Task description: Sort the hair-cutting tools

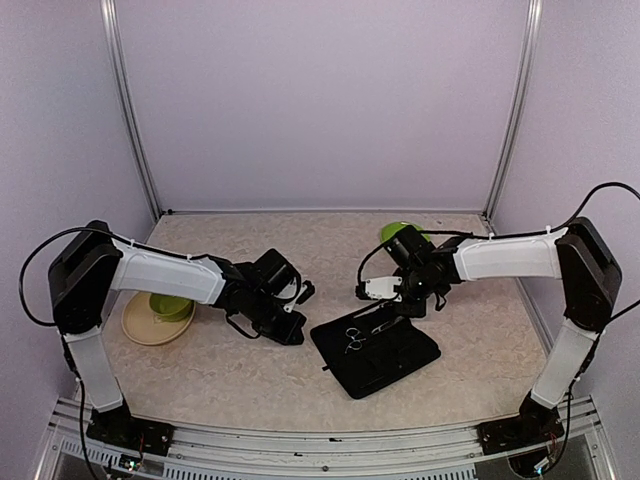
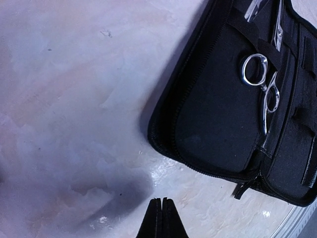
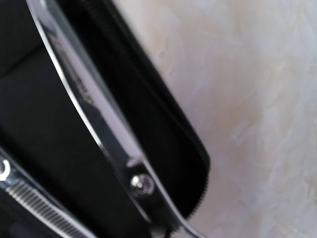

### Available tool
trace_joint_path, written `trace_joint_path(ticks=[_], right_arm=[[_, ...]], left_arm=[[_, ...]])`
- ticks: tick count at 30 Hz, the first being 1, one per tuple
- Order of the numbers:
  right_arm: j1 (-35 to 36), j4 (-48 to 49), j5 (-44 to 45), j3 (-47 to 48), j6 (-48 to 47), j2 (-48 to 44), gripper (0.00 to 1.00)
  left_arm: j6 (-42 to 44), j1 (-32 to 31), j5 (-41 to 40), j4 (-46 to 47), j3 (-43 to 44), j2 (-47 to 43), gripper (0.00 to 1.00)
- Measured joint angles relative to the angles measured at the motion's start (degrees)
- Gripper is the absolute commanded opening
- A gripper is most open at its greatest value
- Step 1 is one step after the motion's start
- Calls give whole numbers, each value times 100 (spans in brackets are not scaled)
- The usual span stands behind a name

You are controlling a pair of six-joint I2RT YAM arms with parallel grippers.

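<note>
Scissors [image 2: 261,84] of silver metal with ring handles lie inside the open black case [image 2: 213,114], blades tucked under a strap. The case fills the right of the left-wrist view and sits at lower centre of the overhead view, on the pale table [image 1: 250,390]. A scissor blade [image 3: 99,119] with a pivot screw crosses the right-wrist view diagonally, over the case's zipped edge, with a toothed silver edge at lower left. The left gripper [image 2: 162,220], at bottom centre of its view, has its fingertips pressed together on nothing, apart from the case. The right gripper [image 1: 398,308] hangs at the case's upper edge; whether it is open or closed cannot be told. A green bowl [image 1: 170,305] rests on a tan plate [image 1: 140,328] at left.
</note>
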Motion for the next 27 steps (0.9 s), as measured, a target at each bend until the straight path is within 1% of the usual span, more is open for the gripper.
trace_joint_path(ticks=[10, 18, 27], right_arm=[[-225, 160, 127, -243, -227, -4, 0], [-273, 203, 190, -334, -341, -2, 0], [-243, 214, -103, -160, -369, 111, 0]], left_arm=[[-79, -22, 310, 195, 197, 444, 0], [-81, -20, 365, 236, 435, 640, 0], [-116, 13, 437, 345, 551, 769, 0]])
